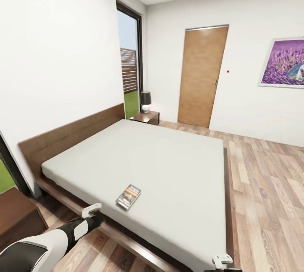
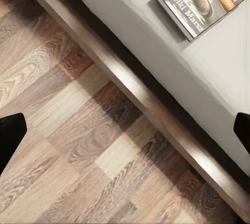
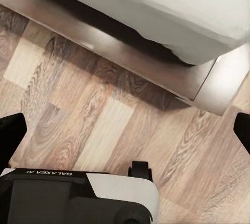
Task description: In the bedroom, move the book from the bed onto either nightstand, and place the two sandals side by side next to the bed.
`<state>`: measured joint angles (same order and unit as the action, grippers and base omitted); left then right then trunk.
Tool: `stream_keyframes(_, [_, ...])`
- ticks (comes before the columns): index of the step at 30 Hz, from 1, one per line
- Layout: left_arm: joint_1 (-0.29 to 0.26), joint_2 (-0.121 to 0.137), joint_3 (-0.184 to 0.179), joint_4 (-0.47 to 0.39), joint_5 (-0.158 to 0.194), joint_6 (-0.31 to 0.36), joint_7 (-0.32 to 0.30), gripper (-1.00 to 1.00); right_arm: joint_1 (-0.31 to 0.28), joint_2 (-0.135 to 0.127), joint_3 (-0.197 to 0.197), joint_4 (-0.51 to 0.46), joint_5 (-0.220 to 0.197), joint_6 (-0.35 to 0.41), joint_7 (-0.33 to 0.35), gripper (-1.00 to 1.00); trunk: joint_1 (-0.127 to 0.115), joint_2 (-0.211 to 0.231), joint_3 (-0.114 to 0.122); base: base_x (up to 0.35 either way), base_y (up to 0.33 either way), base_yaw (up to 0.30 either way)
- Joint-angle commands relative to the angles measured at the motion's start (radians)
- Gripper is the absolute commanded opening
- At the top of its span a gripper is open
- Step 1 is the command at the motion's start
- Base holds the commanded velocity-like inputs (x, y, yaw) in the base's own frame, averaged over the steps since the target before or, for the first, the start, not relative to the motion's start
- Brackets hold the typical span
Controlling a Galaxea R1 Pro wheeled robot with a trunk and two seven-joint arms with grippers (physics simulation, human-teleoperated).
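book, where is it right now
In the head view the book lies flat on the bed, near its front edge, just beyond the left gripper.

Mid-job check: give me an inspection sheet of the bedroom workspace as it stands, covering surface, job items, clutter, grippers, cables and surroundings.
Surface: off-white mattress of the bed, bare except for one item; wood-plank floor around it.
Job's things: book lies flat on the mattress near the edge closest to the robot; nightstand in the far corner by the headboard, carrying a lamp; sandals nothing seen.
Clutter: nothing seen.
Grippers: left gripper open, empty, beside the bed frame short of the book; right gripper open, empty, near the bed's corner.
Cables: nothing seen.
Surroundings: white walls, closed wooden door, tall window, lavender picture.
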<state>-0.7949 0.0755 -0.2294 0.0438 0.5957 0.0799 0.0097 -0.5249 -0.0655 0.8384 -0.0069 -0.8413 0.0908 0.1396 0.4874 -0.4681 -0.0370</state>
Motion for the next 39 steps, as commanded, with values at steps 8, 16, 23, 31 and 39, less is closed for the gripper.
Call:
stream_keyframes(8, [-0.001, 0.001, -0.008, 0.001, 0.009, 0.003, 0.001, 1.0, -0.001, 0.0, 0.008, -0.001, -0.01, 0.003, 0.003, 1.0, 0.001, -0.002, -0.002, 0.242, 0.104, -0.035])
stream_keyframes(16, [-0.001, 0.001, -0.008, 0.001, 0.009, 0.003, 0.001, 1.0, -0.001, 0.0, 0.008, -0.001, -0.01, 0.003, 0.003, 1.0, 0.001, -0.002, -0.002, 0.1, 0.038, -0.008])
stream_keyframes(23, [-0.001, 0.001, -0.008, 0.001, 0.009, 0.003, 0.001, 1.0, -0.001, 0.0, 0.008, -0.001, -0.01, 0.003, 0.003, 1.0, 0.001, -0.002, -0.002, 0.025, 0.009, -0.002])
stream_keyframes(31, [-0.001, 0.001, -0.008, 0.001, 0.009, 0.003, 0.001, 1.0, -0.001, 0.0, 0.008, -0.001, -0.009, 0.003, 0.003, 1.0, 0.001, -0.002, -0.002, 0.004, 0.002, 0.0])
stream_keyframes(39, [-0.001, 0.001, -0.008, 0.001, 0.009, 0.003, 0.001, 1.0, -0.001, 0.0, 0.008, -0.001, -0.01, 0.003, 0.002, 1.0, 0.001, -0.002, -0.002, 0.0, 0.0, -0.004])
